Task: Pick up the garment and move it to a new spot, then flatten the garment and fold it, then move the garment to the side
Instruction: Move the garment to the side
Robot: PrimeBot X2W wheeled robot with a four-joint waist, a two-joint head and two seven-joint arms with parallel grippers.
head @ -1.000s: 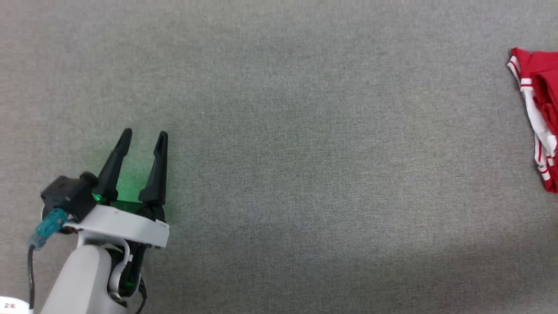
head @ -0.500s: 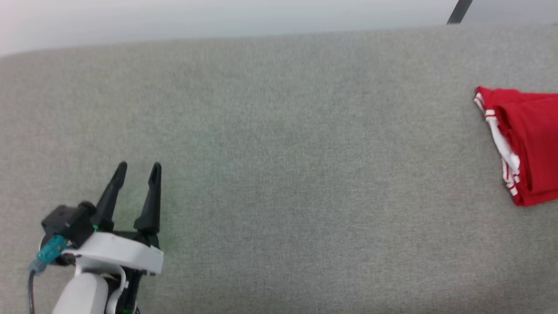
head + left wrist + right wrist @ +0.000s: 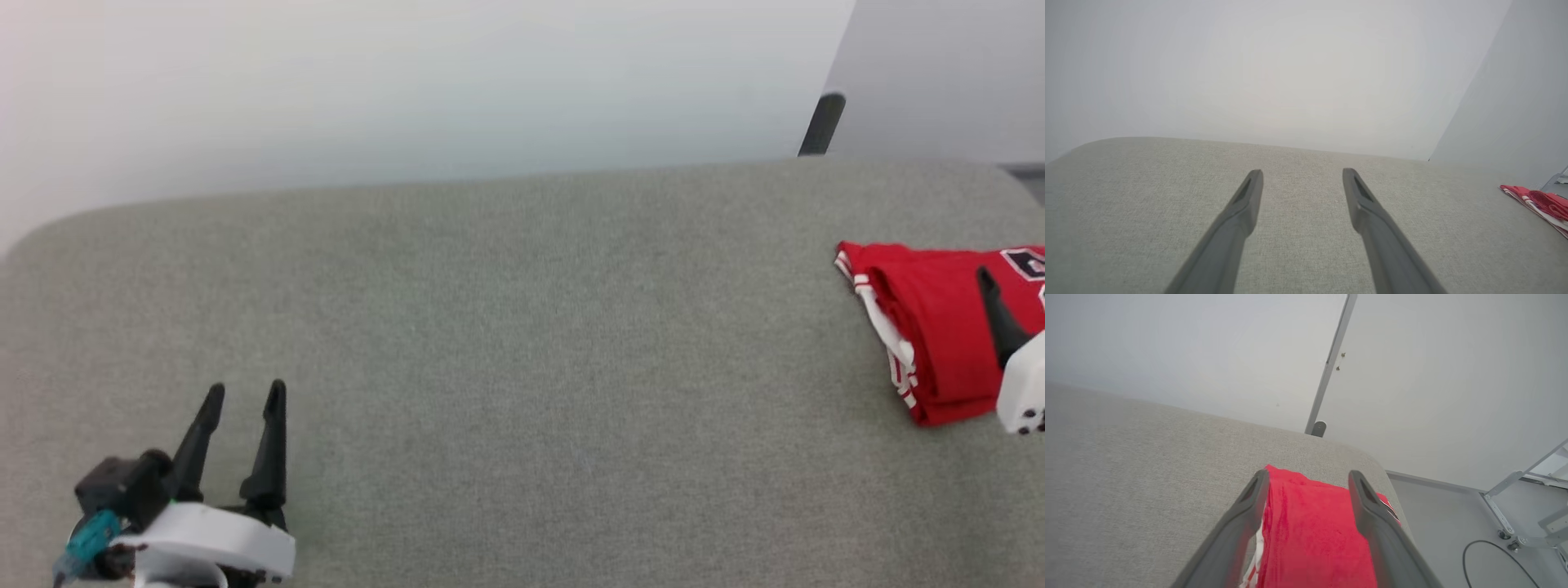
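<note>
Head view, left gripper [image 3: 246, 388]: seen at the lower left, fingers parted over the bare grey fabric surface [image 3: 522, 327], nothing gripped.
Head view, garment [image 3: 931, 327]: laid folded at the surface's right end, well apart from the left gripper.
Head view, right gripper [image 3: 998, 314]: one dark finger is shown over the garment; its opening cannot be told here.
Left wrist view: both fingers are spread and empty; the garment [image 3: 1539, 202] is seen at the far right edge.
Right wrist view: the fingers are held wide apart with nothing clamped; red cloth is seen between them, near the surface's rounded corner.
</note>
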